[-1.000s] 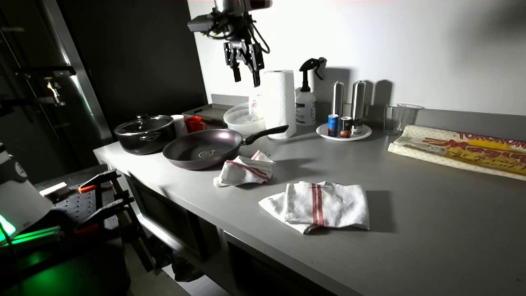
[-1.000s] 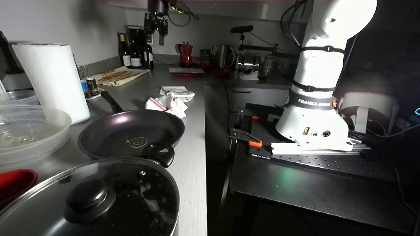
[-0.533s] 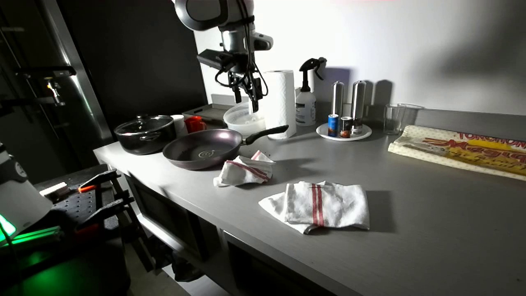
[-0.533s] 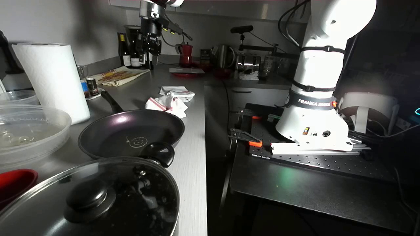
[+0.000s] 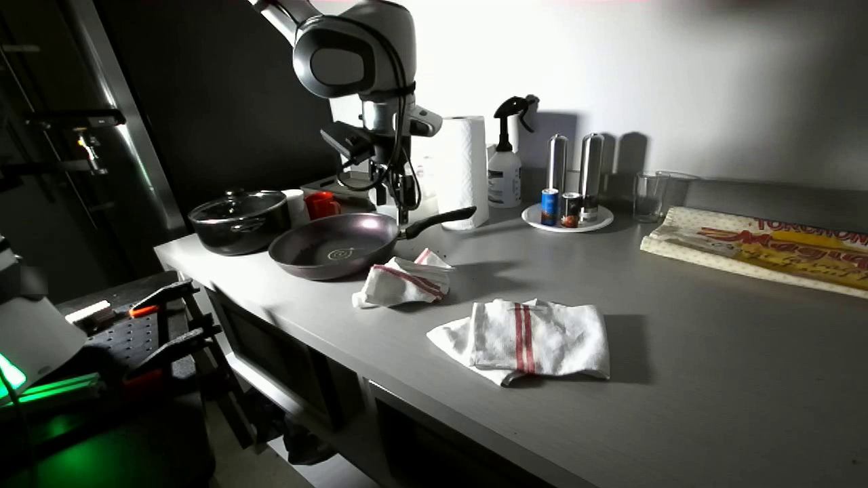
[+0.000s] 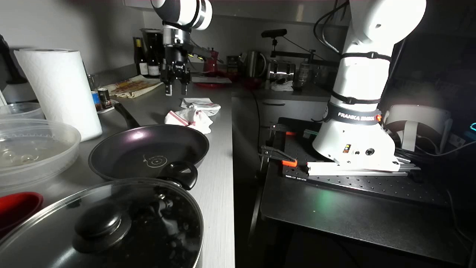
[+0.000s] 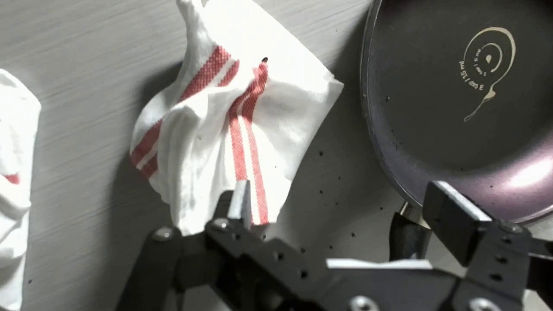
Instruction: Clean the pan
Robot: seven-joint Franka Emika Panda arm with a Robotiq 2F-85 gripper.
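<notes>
Wrist view shows the black two-fingered end effector (image 7: 345, 207) over the grey desk (image 7: 86, 65), its jaws spread well apart. Near the desk's robot-side edge lies a crumpled white cloth with red stripes (image 7: 224, 121); just beside it stands the wide, round dark-grey frying pan (image 7: 453, 112), its long dark handle (image 5: 442, 219) slanting toward the wall-side edge.

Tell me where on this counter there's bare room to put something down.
In an exterior view, the broadest bare stretch of counter lies right of the folded towel, up to the printed cloth. A second patch lies between that towel and the white plate. Crowded: around the pan, where lidded pot, red mug, paper towel roll and crumpled towel sit close.
</notes>
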